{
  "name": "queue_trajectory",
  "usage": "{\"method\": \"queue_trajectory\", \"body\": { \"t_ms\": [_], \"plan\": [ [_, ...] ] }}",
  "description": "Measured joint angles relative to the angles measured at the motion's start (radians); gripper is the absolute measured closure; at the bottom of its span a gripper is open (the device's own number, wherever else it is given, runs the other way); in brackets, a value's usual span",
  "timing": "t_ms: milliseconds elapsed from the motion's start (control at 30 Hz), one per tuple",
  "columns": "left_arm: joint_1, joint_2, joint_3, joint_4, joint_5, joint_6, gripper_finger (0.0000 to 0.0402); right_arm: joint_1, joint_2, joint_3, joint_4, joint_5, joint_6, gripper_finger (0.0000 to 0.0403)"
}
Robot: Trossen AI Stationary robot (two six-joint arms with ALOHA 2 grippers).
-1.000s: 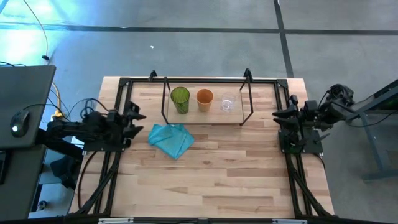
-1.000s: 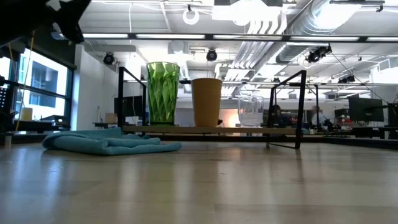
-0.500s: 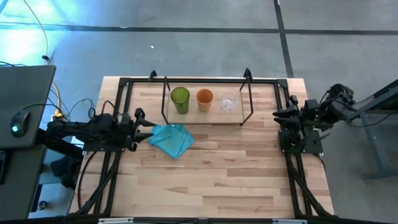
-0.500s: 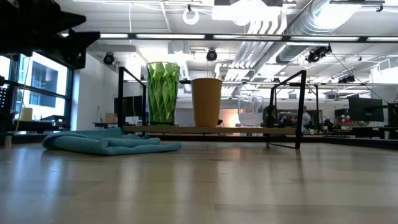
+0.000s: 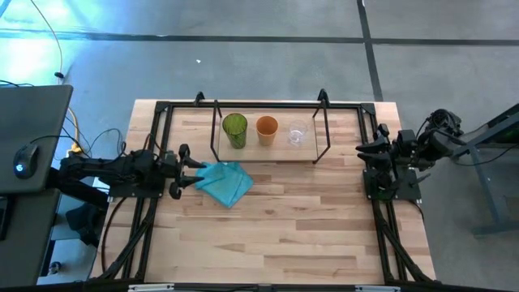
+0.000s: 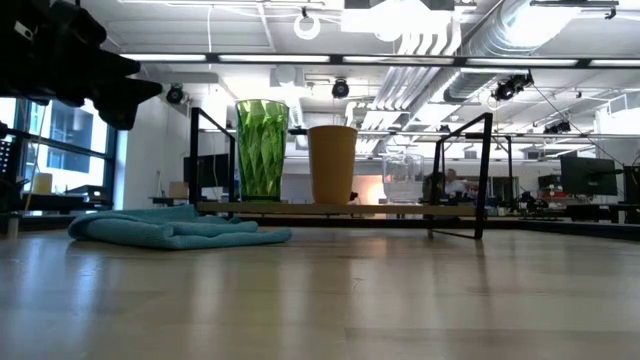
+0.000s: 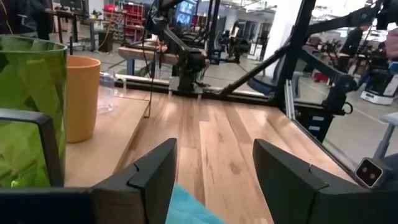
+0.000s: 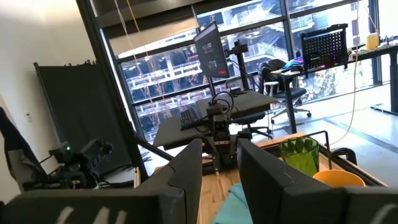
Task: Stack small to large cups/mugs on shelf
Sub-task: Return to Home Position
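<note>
Three cups stand in a row on their bases on the shelf's wooden board [image 5: 312, 152]: the green cup [image 5: 235, 128] at the left, the orange cup [image 5: 267, 127] in the middle, the small clear cup [image 5: 298, 134] at the right. The low view shows the green cup [image 6: 262, 150], the orange cup [image 6: 332, 165] and the clear cup [image 6: 402, 178] upright. My left gripper [image 5: 195, 165] is open and hovers at the left edge of the teal cloth [image 5: 225, 182], above it without touching. My right gripper [image 5: 362, 150] is open and waits at the table's right edge.
The teal cloth [image 6: 175, 228] lies crumpled on the table in front of the shelf's left end. The shelf's thin black legs [image 6: 482, 175] and the table's black frame [image 5: 162, 109] border the area. Bare wooden tabletop [image 5: 284, 227] spreads toward the near edge.
My left gripper has moved toward the table's right, from beside the frame to the teal cloth's left edge, staying open. The cups, the cloth and my right arm have kept still.
</note>
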Motion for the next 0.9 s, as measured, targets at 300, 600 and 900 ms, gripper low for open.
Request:
{"method": "queue_trajectory", "body": {
  "t_ms": [300, 600, 900],
  "plan": [
    [0.000, 0.044, 0.000, 0.001, 0.004, -0.006, 0.0202, 0.000, 0.000, 0.000, -0.044, -0.074, 0.003, 0.0308],
    [0.000, 0.044, 0.000, 0.003, 0.004, -0.007, 0.0202, 0.000, 0.000, -0.067, -0.025, -0.153, 0.019, 0.0308],
    [0.000, 0.044, 0.000, 0.002, 0.004, -0.007, 0.0202, 0.000, 0.000, -0.307, 0.376, -0.389, -0.026, 0.0308]
  ]
}}
